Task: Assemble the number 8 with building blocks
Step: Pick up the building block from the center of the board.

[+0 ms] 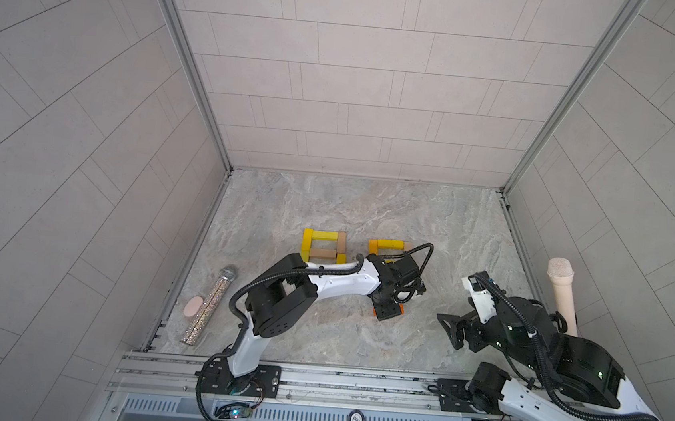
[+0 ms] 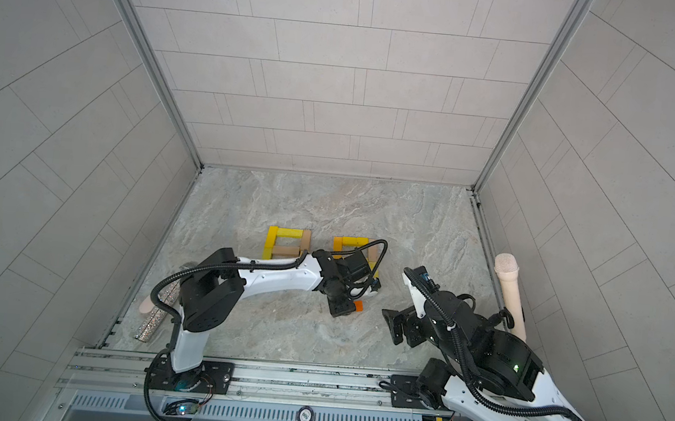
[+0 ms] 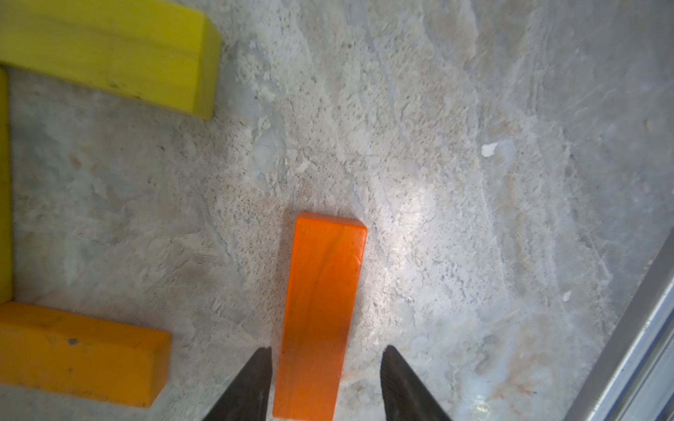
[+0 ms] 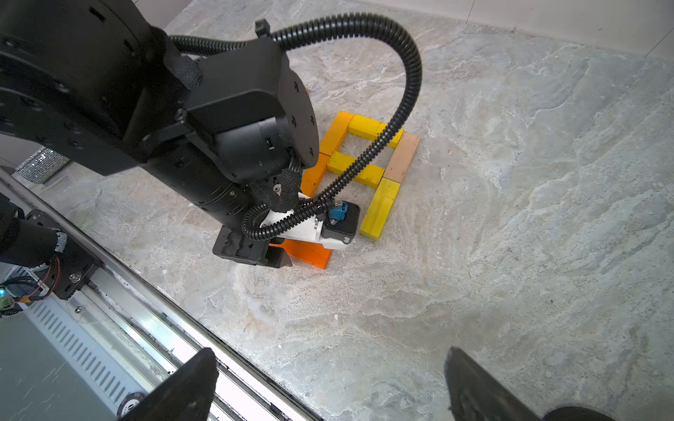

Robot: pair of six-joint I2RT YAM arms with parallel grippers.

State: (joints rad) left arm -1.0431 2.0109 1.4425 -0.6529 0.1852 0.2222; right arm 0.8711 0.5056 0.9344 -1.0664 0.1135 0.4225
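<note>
Here the left gripper [image 3: 328, 349] stands half spread astride the orange bar [image 3: 321, 310], not pinching it. The bar lies flat on the table [image 4: 510, 218], at 6 o'clock of the unfinished 8 [image 4: 372, 177]. The right gripper [image 4: 330, 350] is spread wide, empty.

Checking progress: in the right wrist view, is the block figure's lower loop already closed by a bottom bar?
No, the block figure shows six bars with its lower loop open, and the orange block lies apart from it.
</note>
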